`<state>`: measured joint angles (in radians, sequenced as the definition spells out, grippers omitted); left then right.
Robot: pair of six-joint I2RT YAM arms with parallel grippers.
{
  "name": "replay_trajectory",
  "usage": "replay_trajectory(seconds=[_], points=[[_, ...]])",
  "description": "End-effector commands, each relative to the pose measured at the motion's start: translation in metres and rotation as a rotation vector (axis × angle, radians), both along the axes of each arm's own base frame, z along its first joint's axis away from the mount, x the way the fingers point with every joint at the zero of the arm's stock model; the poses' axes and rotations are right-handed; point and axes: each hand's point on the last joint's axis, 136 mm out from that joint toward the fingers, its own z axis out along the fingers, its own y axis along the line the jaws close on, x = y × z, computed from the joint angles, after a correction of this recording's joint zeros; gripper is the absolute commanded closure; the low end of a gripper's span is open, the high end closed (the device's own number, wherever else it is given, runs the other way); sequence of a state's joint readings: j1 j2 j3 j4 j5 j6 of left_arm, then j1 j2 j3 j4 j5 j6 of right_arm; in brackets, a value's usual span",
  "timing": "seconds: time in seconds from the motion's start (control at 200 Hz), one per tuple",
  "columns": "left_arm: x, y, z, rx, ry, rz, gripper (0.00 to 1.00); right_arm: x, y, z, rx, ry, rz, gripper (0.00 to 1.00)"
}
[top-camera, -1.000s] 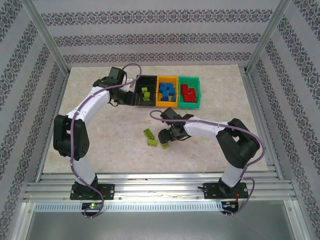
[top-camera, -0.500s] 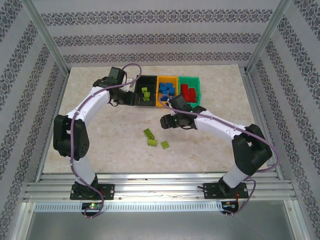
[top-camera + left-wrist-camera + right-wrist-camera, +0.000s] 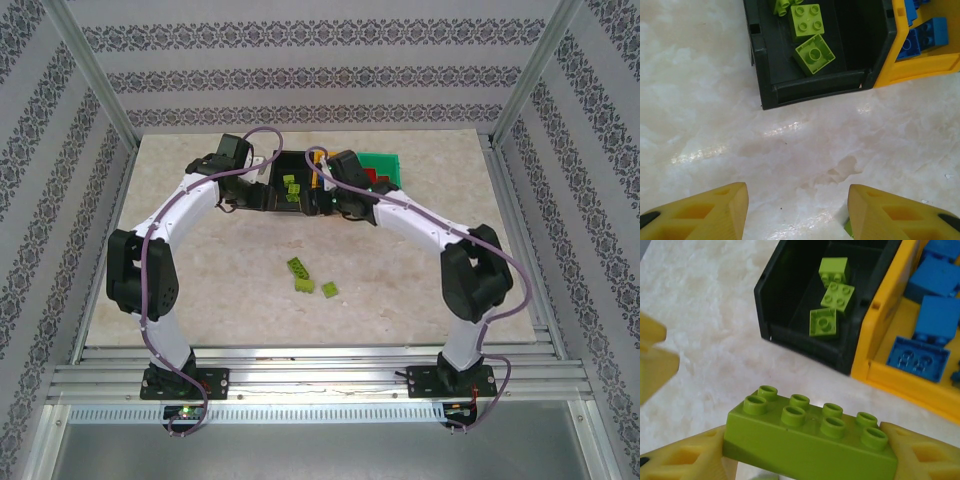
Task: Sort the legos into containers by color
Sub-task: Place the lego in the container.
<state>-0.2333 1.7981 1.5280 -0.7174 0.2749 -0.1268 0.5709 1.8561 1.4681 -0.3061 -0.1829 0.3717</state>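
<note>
**Top view.** Your right claw [image 3: 322,200] sits at the near edge of the black bin [image 3: 298,160], with its arm lying across the middle of the bin row. Your left claw [image 3: 262,196] sits just beside the same bin, on its left. The green bin [image 3: 386,158] at the right end holds red bricks [image 3: 376,178]. Three lime bricks [image 3: 304,285] lie loose on the table [image 3: 420,280], near one another and well apart from the bins.

**Right wrist view.** Your right claw is clamped on a long lime brick [image 3: 810,437], studs up, with one yellow finger [image 3: 925,455] at each end. Beyond it, three small lime bricks [image 3: 823,322] lie in the black bin. Blue bricks [image 3: 940,315] lie in the orange bin [image 3: 875,371], which touches the black bin's right side.

**Left wrist view.** Your left claw [image 3: 797,212] is over bare marble in front of the black bin. Its jaws are apart and nothing is between them. Two of the lime bricks show fully inside the bin, one with its studs up [image 3: 807,20] and one turned over [image 3: 814,54]
</note>
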Motion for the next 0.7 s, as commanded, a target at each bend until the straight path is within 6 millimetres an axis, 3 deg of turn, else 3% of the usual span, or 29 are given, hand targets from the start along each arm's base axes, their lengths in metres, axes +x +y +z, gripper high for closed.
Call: replay_trajectory(seconds=[0.0, 0.29, 0.485, 0.695], points=[[0.003, 0.01, 0.004, 0.026, -0.008, 0.011, 0.45, 0.027, 0.015, 0.025, 0.069, -0.052, -0.001, 0.4], [0.006, 0.019, 0.005, 0.022, -0.009, 0.035, 0.45, 0.091, 0.031, 0.028, 0.115, -0.082, -0.059, 0.4], [0.008, 0.023, 0.007, -0.008, -0.007, 0.051, 0.45, 0.129, 0.034, 0.012, 0.111, -0.066, -0.099, 0.33], [0.01, 0.023, 0.015, -0.066, -0.013, 0.064, 0.45, 0.146, 0.031, 0.007, 0.115, -0.054, -0.128, 0.26]])
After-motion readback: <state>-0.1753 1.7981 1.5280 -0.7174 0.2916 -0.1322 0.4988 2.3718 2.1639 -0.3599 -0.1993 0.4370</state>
